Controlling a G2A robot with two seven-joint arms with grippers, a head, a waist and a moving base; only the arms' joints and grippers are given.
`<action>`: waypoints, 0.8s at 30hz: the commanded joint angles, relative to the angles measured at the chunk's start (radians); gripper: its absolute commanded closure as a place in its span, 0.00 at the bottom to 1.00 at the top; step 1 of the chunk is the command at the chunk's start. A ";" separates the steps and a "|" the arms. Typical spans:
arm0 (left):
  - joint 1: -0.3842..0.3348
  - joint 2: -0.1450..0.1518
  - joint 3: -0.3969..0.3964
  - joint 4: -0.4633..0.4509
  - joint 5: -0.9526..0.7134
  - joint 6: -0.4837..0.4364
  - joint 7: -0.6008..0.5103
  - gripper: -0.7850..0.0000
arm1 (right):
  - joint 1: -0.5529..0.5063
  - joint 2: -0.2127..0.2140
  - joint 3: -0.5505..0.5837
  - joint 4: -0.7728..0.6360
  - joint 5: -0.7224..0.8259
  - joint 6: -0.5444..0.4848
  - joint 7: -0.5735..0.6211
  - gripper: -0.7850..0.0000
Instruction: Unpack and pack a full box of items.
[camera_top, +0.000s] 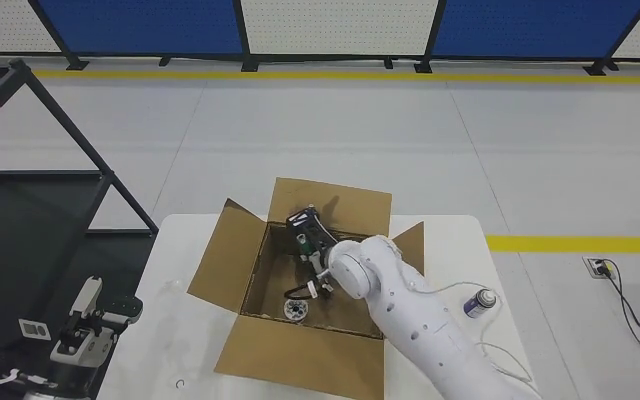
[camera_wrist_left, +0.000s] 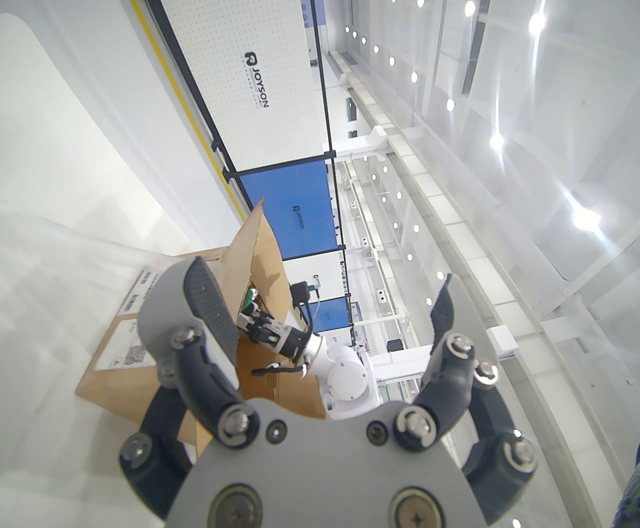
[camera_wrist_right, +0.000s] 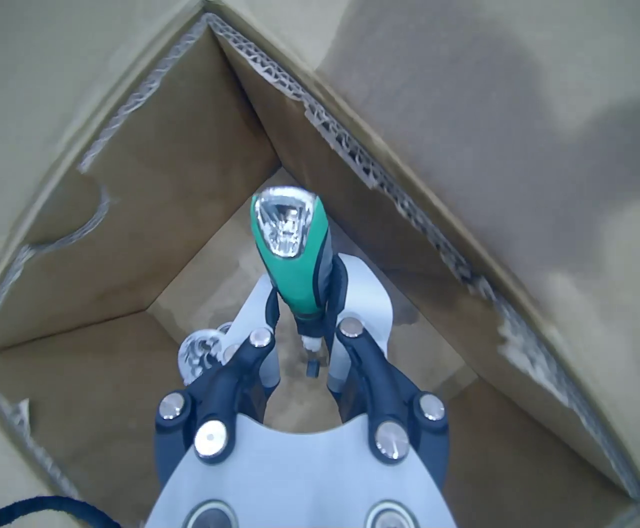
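We see a dark logo and word on the white wall panel (camera_wrist_left: 257, 80), far beyond the left gripper (camera_wrist_left: 324, 280), and the same mark on the blue panel (camera_wrist_left: 295, 215) past the box (camera_wrist_left: 125, 390). Two white labels (camera_wrist_left: 127, 347) on the box's side, beside the gripper's finger, carry a code pattern and print too small to read.

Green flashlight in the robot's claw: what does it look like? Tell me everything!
The green flashlight is plastic-looking, with a grey strip down one side. Its wide end holds a shiny silver reflector behind a clear lens; the body narrows to a small tail. The right gripper is shut on the narrow part, a finger each side, holding it inside the cardboard box near a corner.
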 joint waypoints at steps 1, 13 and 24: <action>0.000 0.000 0.000 0.000 0.000 0.000 0.000 0.00 | -0.136 0.041 0.089 -0.242 -0.056 -0.021 0.060 1.00; 0.000 0.000 0.000 0.000 0.000 0.000 0.000 0.00 | -0.323 0.090 0.209 -0.485 -0.108 -0.084 0.132 1.00; 0.000 0.000 0.000 0.000 0.000 0.000 0.000 0.00 | -0.254 0.081 0.170 -0.399 -0.124 -0.037 0.159 1.00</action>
